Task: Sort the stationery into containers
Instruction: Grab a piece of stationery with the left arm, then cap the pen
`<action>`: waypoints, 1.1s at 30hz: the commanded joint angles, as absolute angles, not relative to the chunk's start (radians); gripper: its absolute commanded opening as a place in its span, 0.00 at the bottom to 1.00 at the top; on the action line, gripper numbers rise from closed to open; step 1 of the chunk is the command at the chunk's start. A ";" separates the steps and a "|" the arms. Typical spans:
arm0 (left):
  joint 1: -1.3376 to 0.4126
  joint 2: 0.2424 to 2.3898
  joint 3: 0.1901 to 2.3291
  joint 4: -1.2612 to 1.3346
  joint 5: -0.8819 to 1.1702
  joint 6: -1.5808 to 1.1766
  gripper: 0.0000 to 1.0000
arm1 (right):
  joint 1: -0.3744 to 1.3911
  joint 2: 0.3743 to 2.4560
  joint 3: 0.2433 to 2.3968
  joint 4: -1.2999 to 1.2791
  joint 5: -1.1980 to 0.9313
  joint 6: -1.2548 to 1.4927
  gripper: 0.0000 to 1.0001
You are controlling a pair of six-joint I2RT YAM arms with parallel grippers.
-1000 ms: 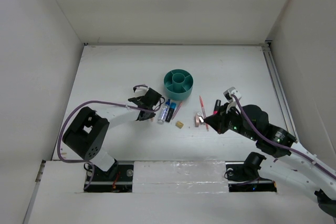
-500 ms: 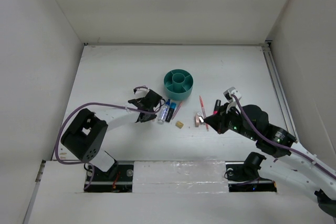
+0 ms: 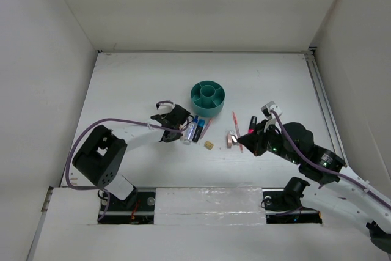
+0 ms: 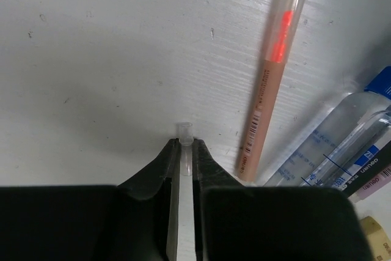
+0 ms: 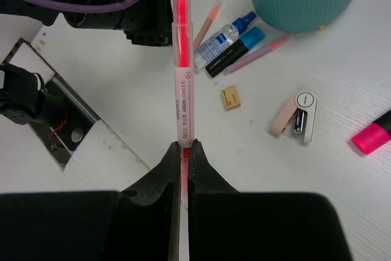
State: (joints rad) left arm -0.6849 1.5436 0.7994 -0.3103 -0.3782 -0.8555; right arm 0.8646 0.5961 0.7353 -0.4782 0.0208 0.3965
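Nudged a little closer to the loose pens than a second ago, the left gripper (image 4: 183,146) now has its jaws clenched on a thin clear tube (image 4: 185,132). The tube's tip pokes out just past the fingertips, low over the white table (image 4: 91,59). This grip sits on the near-left side of the teal organizer (image 3: 208,98), near it but apart. Just beside the tube lies a salmon pen (image 4: 266,84) with a clear cap. Beyond that, closer to the organizer, a blue-capped clear bottle (image 3: 190,131) and a dark marker (image 3: 197,132) lie side by side. A tan block (image 3: 208,145) rests alone on the organizer's near side, farther out than the pens. The right gripper (image 5: 184,146), on the organizer's near-right side, is clamped tight on the end of a slim pink highlighter pen (image 5: 182,84), which sticks straight out from the jaws. A pinkish stapler (image 5: 296,114) lies on the table between that gripper and the organizer. A black marker with pink cap (image 3: 252,124) lies to the organizer's near right.
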 commanded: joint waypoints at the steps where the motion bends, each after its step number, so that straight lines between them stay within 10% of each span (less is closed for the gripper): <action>1: -0.692 1.614 0.752 -0.423 -0.308 -0.885 0.00 | 0.871 0.583 0.727 -0.422 0.015 0.402 0.00; 22: -0.692 1.315 1.161 -0.459 -0.355 -0.674 0.00 | 0.871 0.623 0.692 -0.342 -0.035 0.451 0.00; 33: -0.634 1.106 1.163 -0.225 -0.130 -0.523 0.00 | 0.881 0.729 0.528 0.171 -0.244 0.656 0.00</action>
State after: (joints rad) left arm -0.6327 1.1461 1.1908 -0.3187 -0.1852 -0.5797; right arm 0.8661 0.7181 0.5407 -0.0952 -0.1699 0.5755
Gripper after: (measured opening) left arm 0.039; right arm 0.056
